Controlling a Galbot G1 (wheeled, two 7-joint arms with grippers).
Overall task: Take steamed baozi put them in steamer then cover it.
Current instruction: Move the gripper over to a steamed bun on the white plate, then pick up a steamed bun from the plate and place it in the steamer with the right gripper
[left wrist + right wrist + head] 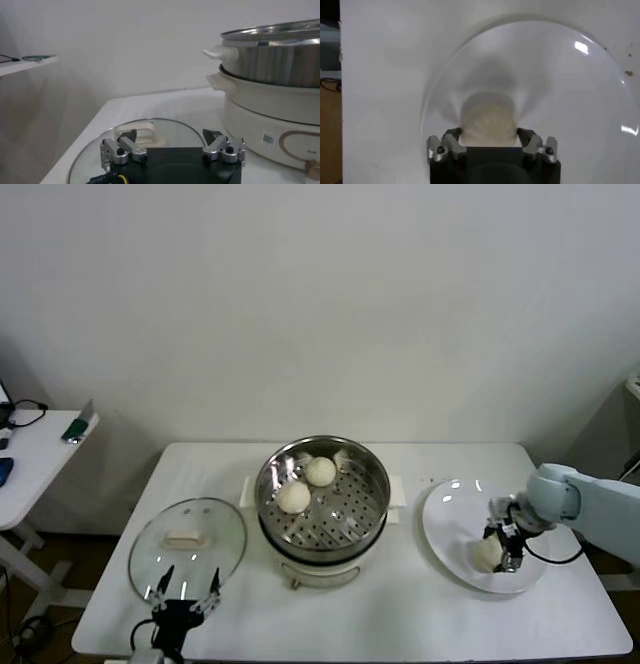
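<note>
Right gripper is down on the white plate at the frame's lower right, fingers either side of a baozi; whether they've clamped it, I cannot tell. Two buns already sit in the steamer at centre. Next it needs a firm squeeze, then a lift. Left gripper waits spread wide over the cover (lower left).

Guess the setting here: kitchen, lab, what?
Probably a lab bench staged as a kitchen: a white table against a bare wall, holding only a steamer, a glass lid and a plate.
</note>
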